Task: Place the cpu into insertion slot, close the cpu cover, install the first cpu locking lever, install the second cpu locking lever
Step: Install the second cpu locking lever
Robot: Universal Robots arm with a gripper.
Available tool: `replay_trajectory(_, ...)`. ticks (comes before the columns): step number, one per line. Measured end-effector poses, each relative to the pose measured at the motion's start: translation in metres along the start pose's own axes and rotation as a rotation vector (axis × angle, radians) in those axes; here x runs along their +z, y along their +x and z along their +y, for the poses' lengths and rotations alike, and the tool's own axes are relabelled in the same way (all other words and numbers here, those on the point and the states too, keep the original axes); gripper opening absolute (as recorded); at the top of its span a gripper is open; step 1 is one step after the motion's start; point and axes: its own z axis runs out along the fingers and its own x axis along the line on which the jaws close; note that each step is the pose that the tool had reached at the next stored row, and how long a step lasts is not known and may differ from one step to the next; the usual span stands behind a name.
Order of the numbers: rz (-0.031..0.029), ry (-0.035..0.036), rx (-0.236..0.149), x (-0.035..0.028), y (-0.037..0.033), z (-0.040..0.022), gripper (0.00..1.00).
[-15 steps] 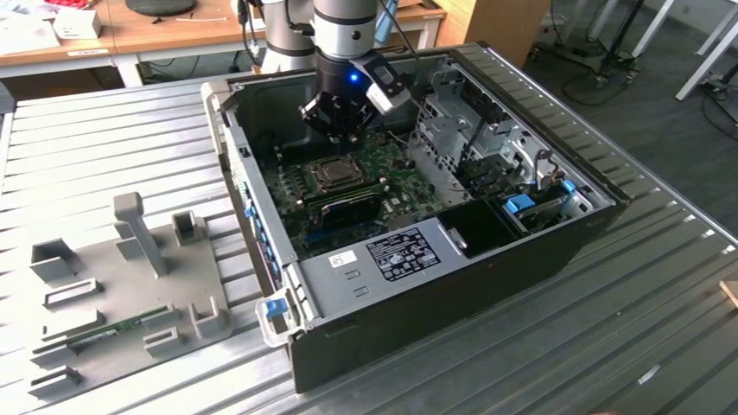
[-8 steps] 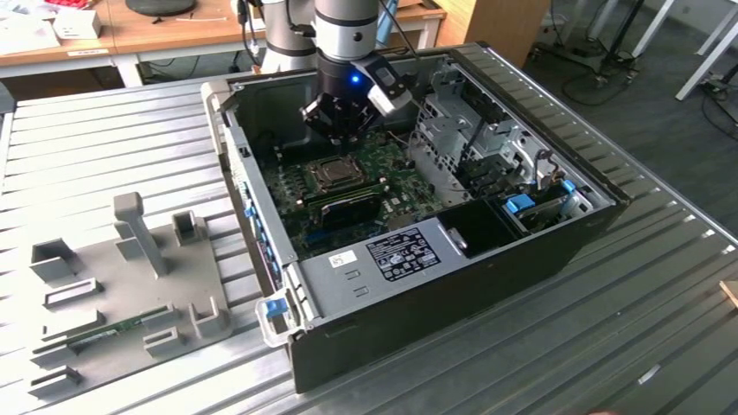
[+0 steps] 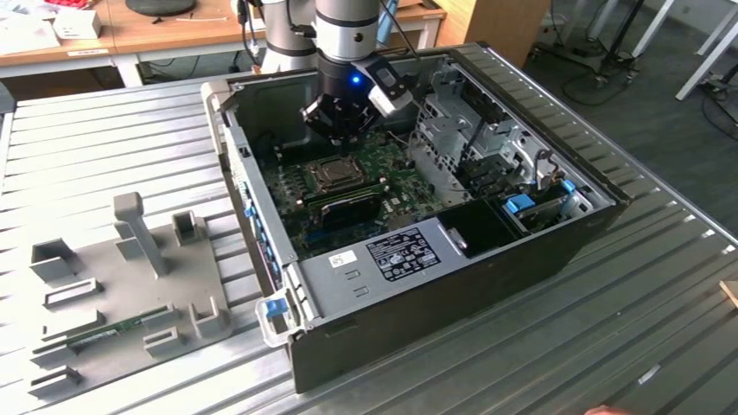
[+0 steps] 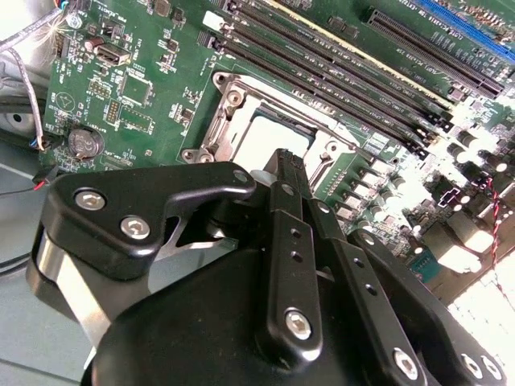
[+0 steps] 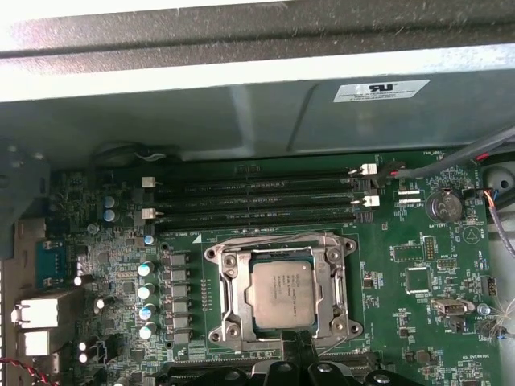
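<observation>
We are hovering our gripper [image 4: 286, 161], fingers together and empty, over the cpu [image 5: 282, 293] sitting under its cover [image 5: 229, 293] at frame centre, where a misjudged descent could be scraping the board.

Wooden desks [image 3: 173, 35] stand behind ribbed metal table [image 3: 645, 285].

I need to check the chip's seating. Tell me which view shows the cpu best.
The first wrist view: the cpu faces the camera unobstructed inside its metal frame. In the second wrist view the gripper covers part of it. The exterior view shows it small, below the arm.
</observation>
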Motion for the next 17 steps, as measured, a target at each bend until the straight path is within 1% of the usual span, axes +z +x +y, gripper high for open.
replay_trajectory(3,0.0001,0.0001,0.0,-0.0003,0.0,0.0,0.1)
replay_trajectory(5,0.0,0.0001,0.0,-0.0026,-0.0001,0.0001,0.1)
replay_trajectory(10,0.0001,0.0003,0.0,-0.0034,-0.0002,0.0001,0.1)
replay_trajectory(12,0.0,0.0001,0.0,-0.0092,-0.0004,0.0003,0.1)
replay_trajectory(17,0.0001,0.0002,0.0,-0.0093,-0.0005,-0.0002,0.1)
